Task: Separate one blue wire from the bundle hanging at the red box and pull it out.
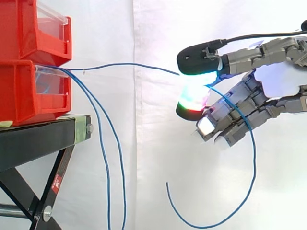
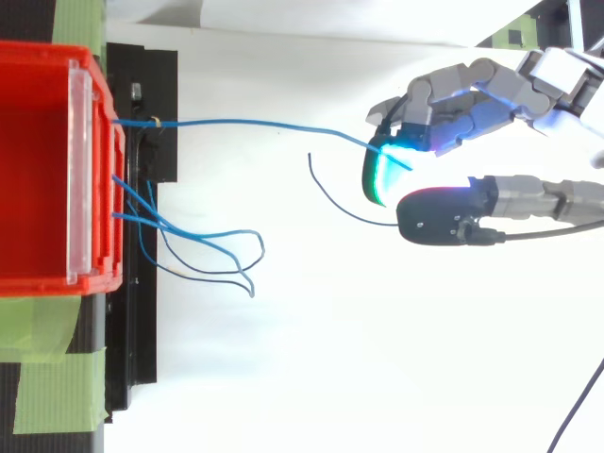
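Hand comes in from the view's right, side view. Two glowing pads are pressed together w/ the blue wire clamped btw them: the upper pad shows cyan-green, the lower one red-green. The other fingers are bent and sit below and behind the pinch, a white tip showing; the wire passes across them, but whether it touches can't be told. Top view shows the same pinch, w/ the wire entering the green-lit pad of the hand.

Behind the pinch the wire's free tail drops in a wide loop under the hand and curls back up to a loose end in mid-air, touching nothing.

Toward the box, the held wire runs nearly level and fairly straight across the gap, apart from the rest of the bundle. The other wires hang slack from the same spot and fall past the stand's edge. In the top view they lie as loose loops just beside the box.

The wire's fixed end is at the front of the lower red box, by its clear panel. A 2nd red box sits on top. Both rest on the black stand, w/ green tape at its corner. White curtain is behind everything.
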Controlling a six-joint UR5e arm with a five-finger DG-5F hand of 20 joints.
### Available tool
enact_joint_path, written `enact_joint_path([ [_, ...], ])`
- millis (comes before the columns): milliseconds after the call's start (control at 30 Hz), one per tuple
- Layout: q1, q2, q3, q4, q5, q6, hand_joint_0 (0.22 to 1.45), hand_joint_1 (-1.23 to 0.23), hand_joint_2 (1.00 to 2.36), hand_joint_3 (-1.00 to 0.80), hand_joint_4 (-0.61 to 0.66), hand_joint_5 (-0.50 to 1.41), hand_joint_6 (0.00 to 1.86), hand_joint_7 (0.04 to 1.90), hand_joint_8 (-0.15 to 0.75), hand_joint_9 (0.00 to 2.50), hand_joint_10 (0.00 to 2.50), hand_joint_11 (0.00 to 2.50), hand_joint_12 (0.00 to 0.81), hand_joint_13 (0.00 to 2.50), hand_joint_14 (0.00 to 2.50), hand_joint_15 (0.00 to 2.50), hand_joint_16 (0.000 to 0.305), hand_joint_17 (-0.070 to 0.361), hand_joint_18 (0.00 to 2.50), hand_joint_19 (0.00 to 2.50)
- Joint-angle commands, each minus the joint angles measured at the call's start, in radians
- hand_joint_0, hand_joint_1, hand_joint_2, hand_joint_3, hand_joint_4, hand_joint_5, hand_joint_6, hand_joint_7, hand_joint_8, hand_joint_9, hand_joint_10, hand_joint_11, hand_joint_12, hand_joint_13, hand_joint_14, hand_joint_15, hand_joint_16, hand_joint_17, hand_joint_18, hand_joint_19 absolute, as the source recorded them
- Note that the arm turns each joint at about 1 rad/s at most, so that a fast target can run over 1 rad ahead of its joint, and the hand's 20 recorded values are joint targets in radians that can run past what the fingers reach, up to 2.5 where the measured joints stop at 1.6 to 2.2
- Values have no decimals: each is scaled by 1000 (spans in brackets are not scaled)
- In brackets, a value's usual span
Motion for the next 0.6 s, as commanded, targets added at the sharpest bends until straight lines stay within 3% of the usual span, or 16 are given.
enact_joint_path([
  [0, 0, 0, 0, 0, 0, -1, 594, -813, 1019, -41, -11, -95, 849, 1272, 347, 906, 19, 808, 447, 407, 11, 304, 62, 140, 640, 413],
  [567, 0, 0, 0, 0, 0, -1, 597, -819, 1017, -28, -7, -90, 855, 1241, 344, 956, 18, 821, 453, 449, 10, 319, 64, 144, 660, 385],
])
